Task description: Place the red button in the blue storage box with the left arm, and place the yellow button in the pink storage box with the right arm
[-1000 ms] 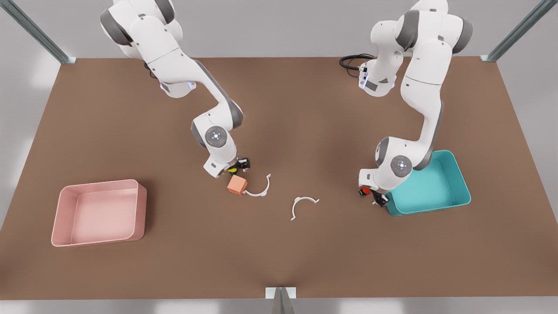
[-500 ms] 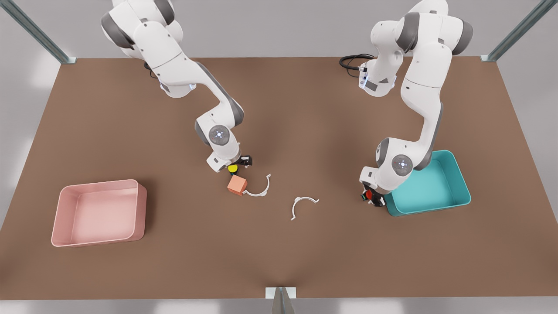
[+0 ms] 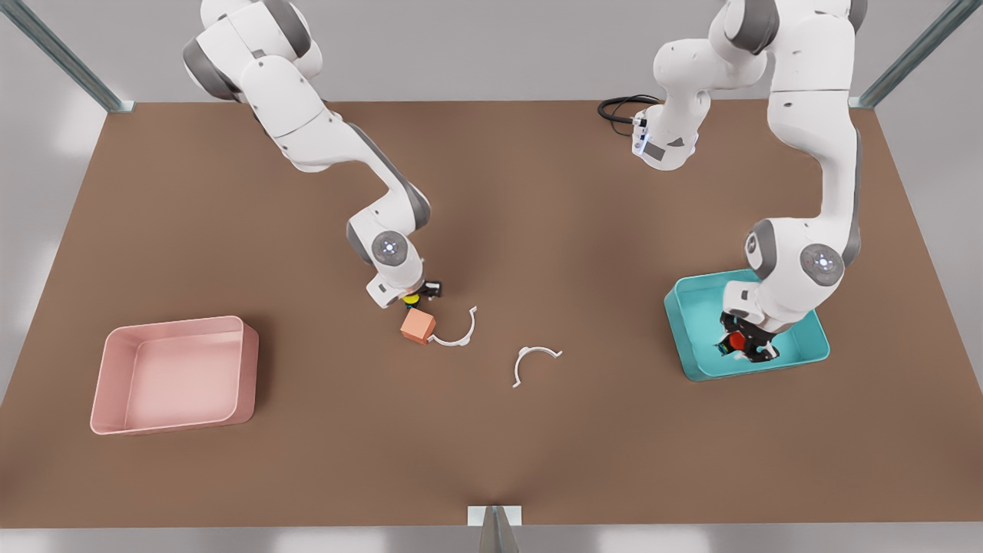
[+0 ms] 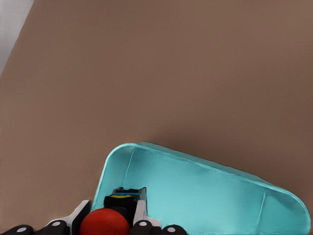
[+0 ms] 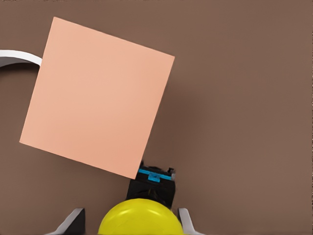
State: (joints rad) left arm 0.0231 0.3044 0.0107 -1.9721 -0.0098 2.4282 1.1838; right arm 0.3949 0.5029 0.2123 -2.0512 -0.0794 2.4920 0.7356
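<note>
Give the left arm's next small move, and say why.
Probably open the left gripper and let go: it holds the red button over the blue box, inside its walls. The right gripper is open around the yellow button beside the orange cube.

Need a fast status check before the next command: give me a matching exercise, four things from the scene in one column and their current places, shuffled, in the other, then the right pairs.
Things:
1. red button
2. yellow button
3. pink storage box
4. salmon-orange cube

Places:
A. empty, at the front view's left
B. between the right gripper's open fingers near the table's middle
C. on the table beside a white curved clip
D. held in the left gripper over the blue storage box

Pairs: 1-D, 2-B, 3-A, 4-C
</note>
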